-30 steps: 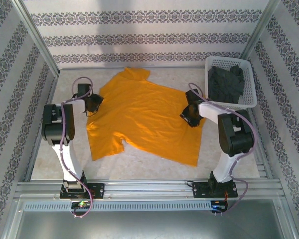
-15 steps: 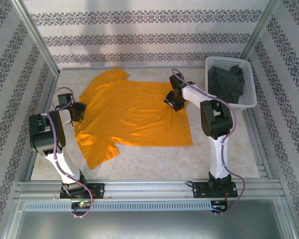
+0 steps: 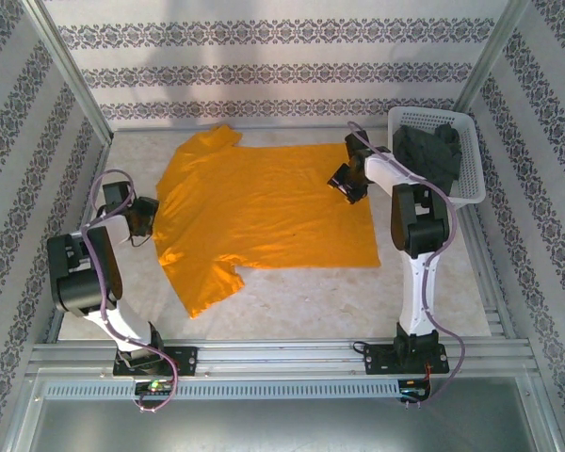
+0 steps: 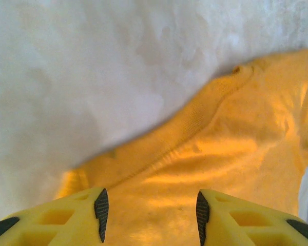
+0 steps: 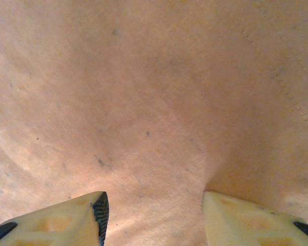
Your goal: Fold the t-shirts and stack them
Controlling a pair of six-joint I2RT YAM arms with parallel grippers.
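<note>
Item: orange-yellow t-shirt (image 3: 264, 212), now lying flatter and nearer the table (image 3: 292, 301) far edge. Left gripper (image 4: 150, 215) and right gripper (image 5: 154, 215) are releasing it, jaws apart. Probably readying for the first fold.

Top external: fixed high behind the arm bases, tilted down and forward, far enough back to take in the whole pale marbled table (image 3: 292, 301) up to the patterned back wall (image 3: 282, 56).

Left wrist: just behind the yellow-fingered left gripper (image 4: 150, 210), close over the collar edge of the bright orange-yellow cloth t-shirt (image 4: 236, 154).

Right wrist: behind the yellow-fingered right gripper (image 5: 153, 205), closer still, facing orange cloth, probably that same shirt.

Shared with the overhead view: shirt and table.
</note>
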